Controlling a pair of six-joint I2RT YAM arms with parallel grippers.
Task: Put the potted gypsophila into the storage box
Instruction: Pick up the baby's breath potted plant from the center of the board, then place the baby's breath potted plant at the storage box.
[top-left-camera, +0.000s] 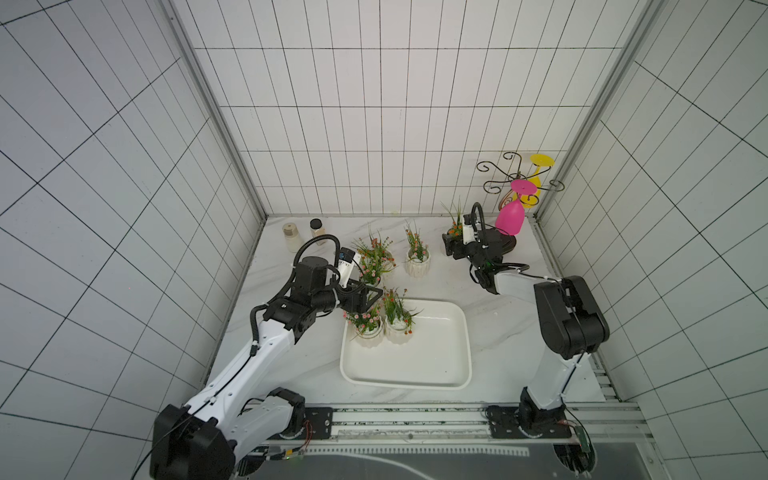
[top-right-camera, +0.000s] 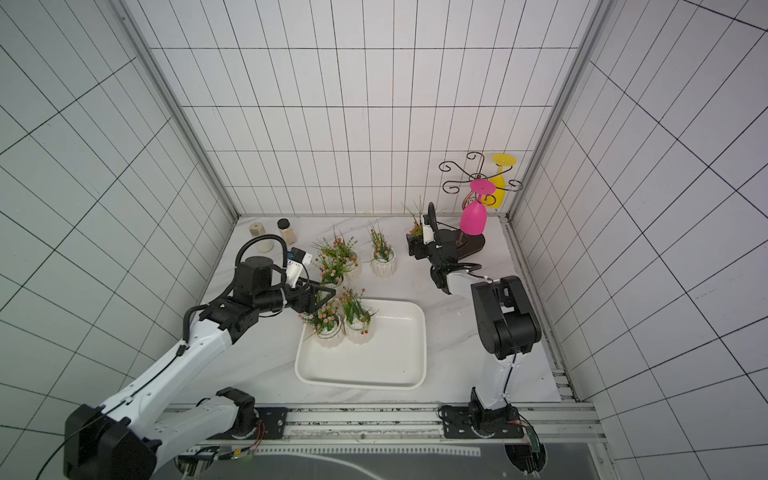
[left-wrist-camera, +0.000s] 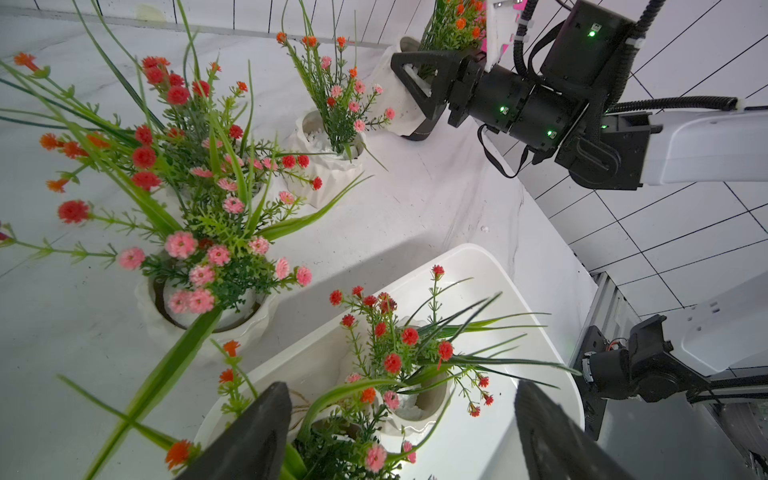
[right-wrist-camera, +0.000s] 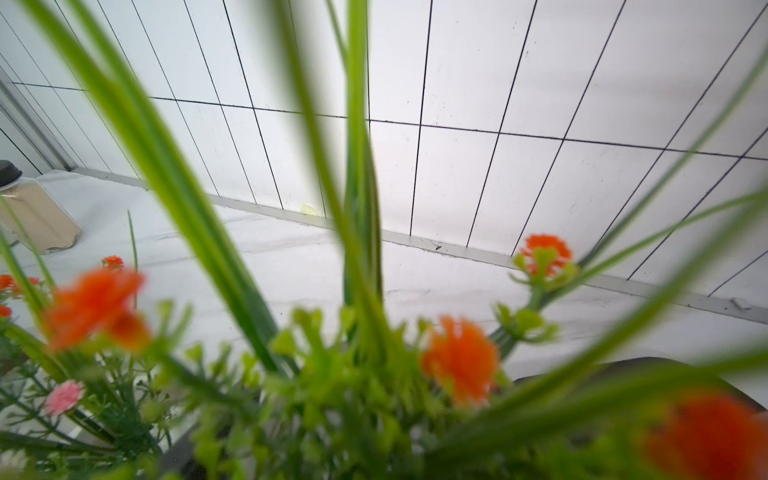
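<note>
Evenly gridded white walls (top-left-camera: 374, 124) enclose a marbled tabletop (top-left-camera: 494, 332); left hand (left-wrist-camera: 401, 390) gapes empty, right hand (top-left-camera: 448, 246) clasps a pot (left-wrist-camera: 388, 99).

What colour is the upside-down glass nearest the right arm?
Bright pink; the glass shows best in a top view.

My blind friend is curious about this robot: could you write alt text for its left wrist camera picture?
Two small flowering pots sit in a corner of a glossy white tray, seen between the open left fingers. Three more pots wait on the marble table beyond, and the right fingers bracket a fourth.
</note>
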